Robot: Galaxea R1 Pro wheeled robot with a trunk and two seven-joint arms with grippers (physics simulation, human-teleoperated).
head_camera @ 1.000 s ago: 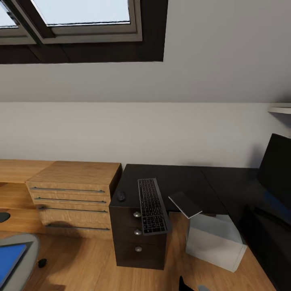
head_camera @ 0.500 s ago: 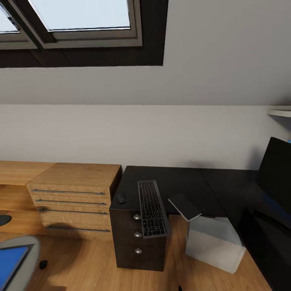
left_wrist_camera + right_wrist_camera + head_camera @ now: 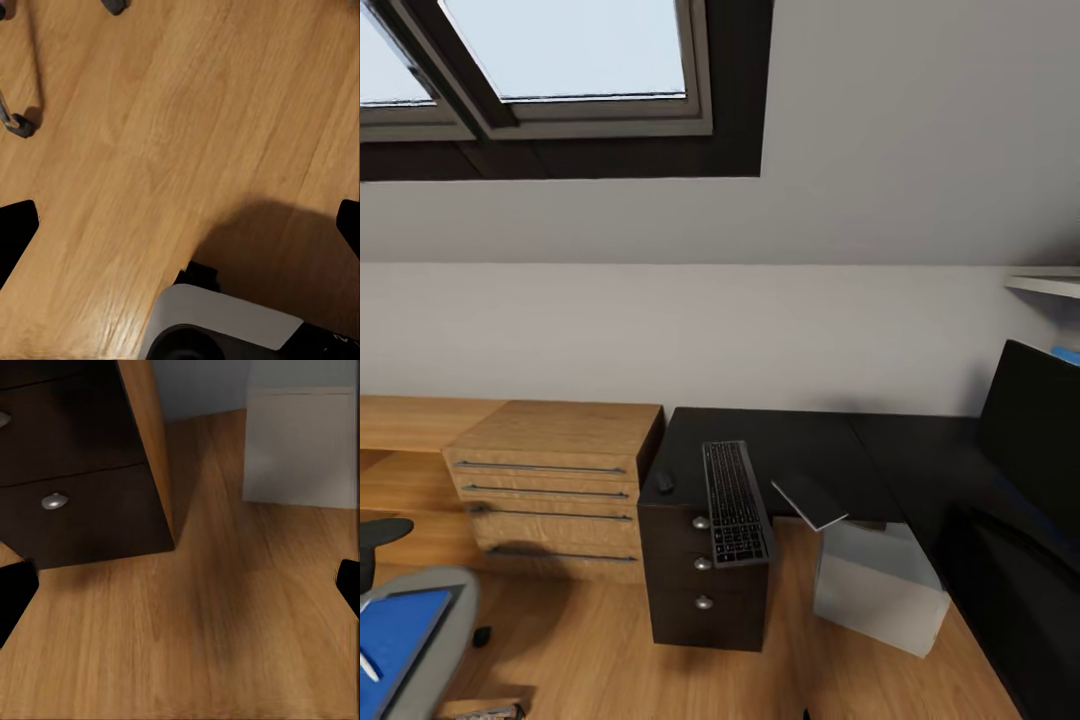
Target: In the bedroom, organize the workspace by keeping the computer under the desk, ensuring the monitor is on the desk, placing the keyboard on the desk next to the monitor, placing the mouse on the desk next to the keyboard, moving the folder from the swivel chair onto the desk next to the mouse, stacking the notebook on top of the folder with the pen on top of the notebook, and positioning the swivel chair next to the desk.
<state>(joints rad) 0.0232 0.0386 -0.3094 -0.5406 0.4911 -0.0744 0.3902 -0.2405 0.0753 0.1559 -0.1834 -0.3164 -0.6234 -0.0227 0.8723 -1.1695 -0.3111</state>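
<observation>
Keyboard (image 3: 736, 502) overhangs table (image 3: 790, 445) front edge, mouse (image 3: 664, 482) left of it; both end effectors wide open, empty.

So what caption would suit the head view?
Keyboard, mouse and notebook on the black desk, computer beneath.

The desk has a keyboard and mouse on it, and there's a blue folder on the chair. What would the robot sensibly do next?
Probably turn toward the swivel chair and reach for the folder. It lies on the seat, while the keyboard and mouse already sit on the desk.
</observation>
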